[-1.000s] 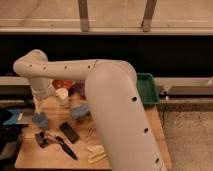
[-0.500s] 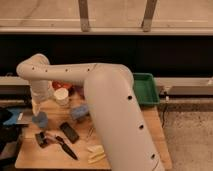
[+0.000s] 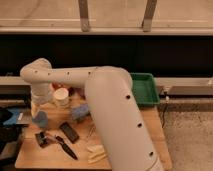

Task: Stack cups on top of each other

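The cream-white cup (image 3: 61,96) stands upright at the back left of the wooden table (image 3: 125,150). The short blue-grey cup (image 3: 40,120) sits left of it and nearer the front. My white arm (image 3: 100,95) bends over the table's left side. Its wrist hangs straight down, and the gripper (image 3: 38,112) is right above the blue-grey cup, at its top edge. The arm hides part of the table behind it.
A green tray (image 3: 148,89) stands at the back right. A blue-grey block (image 3: 80,111), a black flat device (image 3: 69,132), a black tool (image 3: 56,143) and pale sticks (image 3: 97,153) lie on the table. An orange bowl (image 3: 75,92) peeks from behind the arm. Blue gear (image 3: 12,118) is at the left edge.
The arm's elbow and wrist have sunk a little and shifted slightly right, bringing the gripper down onto the blue-grey cup. The cream cup has not moved.
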Motion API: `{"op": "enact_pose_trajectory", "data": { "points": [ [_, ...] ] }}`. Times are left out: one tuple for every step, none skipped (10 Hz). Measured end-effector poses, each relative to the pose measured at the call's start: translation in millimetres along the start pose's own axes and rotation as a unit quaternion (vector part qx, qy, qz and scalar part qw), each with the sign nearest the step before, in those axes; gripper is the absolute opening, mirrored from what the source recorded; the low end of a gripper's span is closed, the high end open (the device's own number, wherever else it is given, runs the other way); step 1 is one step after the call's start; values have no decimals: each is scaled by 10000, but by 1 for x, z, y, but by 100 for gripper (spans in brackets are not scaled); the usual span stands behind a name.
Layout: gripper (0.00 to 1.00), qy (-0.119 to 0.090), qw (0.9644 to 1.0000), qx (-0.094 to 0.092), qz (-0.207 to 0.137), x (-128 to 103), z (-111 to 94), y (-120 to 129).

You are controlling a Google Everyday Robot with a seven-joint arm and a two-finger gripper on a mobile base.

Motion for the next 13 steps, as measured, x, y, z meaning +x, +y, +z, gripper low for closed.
{"op": "enact_pose_trajectory", "data": {
  "points": [
    [74, 6, 10000, -45, 79, 0, 6, -2],
    [74, 26, 9999, -95, 140, 0, 14, -4],
    [74, 51, 9996, -166, 204, -1, 24, -7],
    [74, 76, 9994, -205, 259, -1, 31, -11],
    [74, 113, 9991, -244, 321, -2, 36, -13],
    [74, 140, 9989, -264, 372, -4, 40, -14],
    [74, 162, 9985, -269, 441, -5, 42, -19],
    [74, 175, 9983, -270, 490, -6, 42, -23],
    [70, 192, 9981, -263, 524, -8, 44, -26],
    [57, 223, 9978, -255, 562, -11, 47, -29],
    [49, 231, 9976, -271, 590, -13, 48, -31],
    [39, 247, 9975, -282, 606, -14, 50, -36],
    [29, 251, 9974, -297, 614, -14, 51, -38]
  ]
}}
